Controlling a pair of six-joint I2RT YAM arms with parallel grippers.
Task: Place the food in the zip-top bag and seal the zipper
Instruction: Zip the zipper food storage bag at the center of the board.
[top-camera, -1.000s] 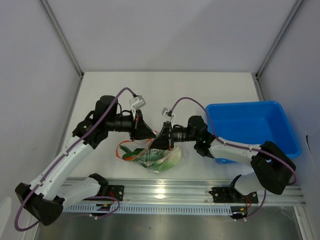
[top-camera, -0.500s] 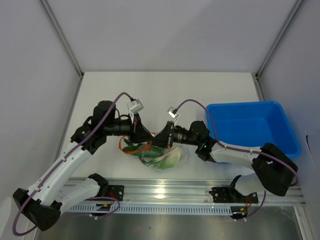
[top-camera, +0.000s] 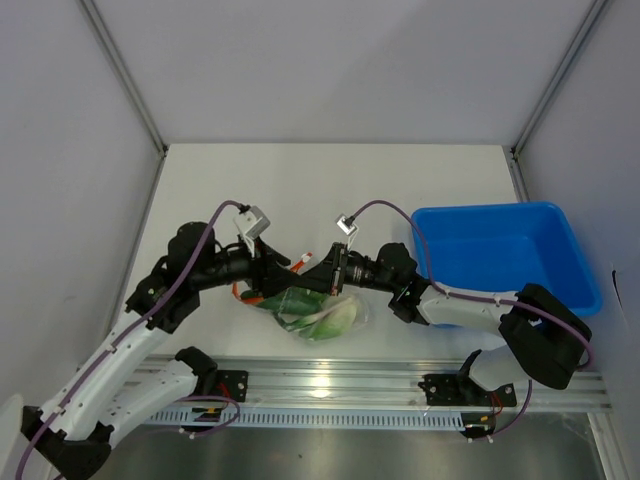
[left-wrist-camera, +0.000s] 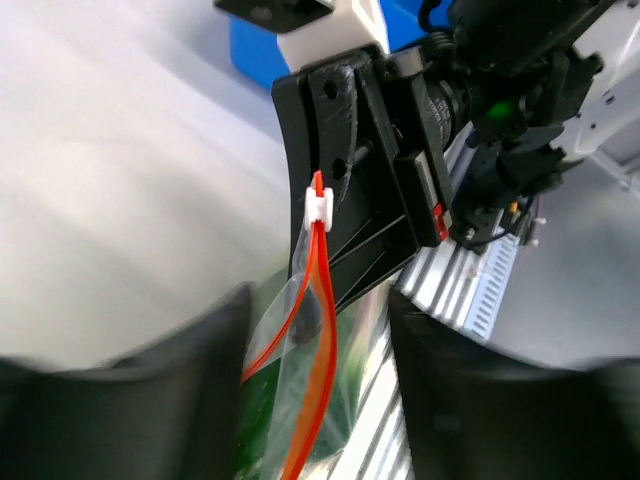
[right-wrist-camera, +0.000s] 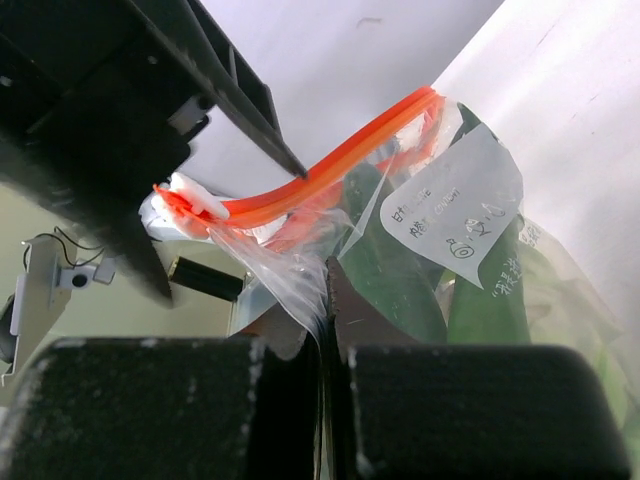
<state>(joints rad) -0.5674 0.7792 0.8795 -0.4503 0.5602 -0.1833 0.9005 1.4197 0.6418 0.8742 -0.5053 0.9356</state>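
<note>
Sitting at right on the table (top-camera: 300, 180) is the blue bin (top-camera: 500, 250). Between the 2 arms, the zip-top bag (top-camera: 325, 315) holds the food (right-wrist-camera: 385, 265). The right gripper (right-wrist-camera: 328, 300) pinches its film tight; the left gripper (left-wrist-camera: 318, 310) spreads its jaws around the zipper (left-wrist-camera: 318, 300).

**Our grippers face each other, one spread, one clamped**

Our left arm (top-camera: 130, 340) rises from its base and bends at the elbow. Its left gripper (top-camera: 280, 272) points right, fingers (left-wrist-camera: 130, 400) held apart. Our right arm (top-camera: 470, 305) stretches leftward, forearm nearly level. Our right gripper (top-camera: 318, 281) faces the left one, just beside it, jaws pressed together on a fold of the zip-top bag (top-camera: 325, 315).
</note>
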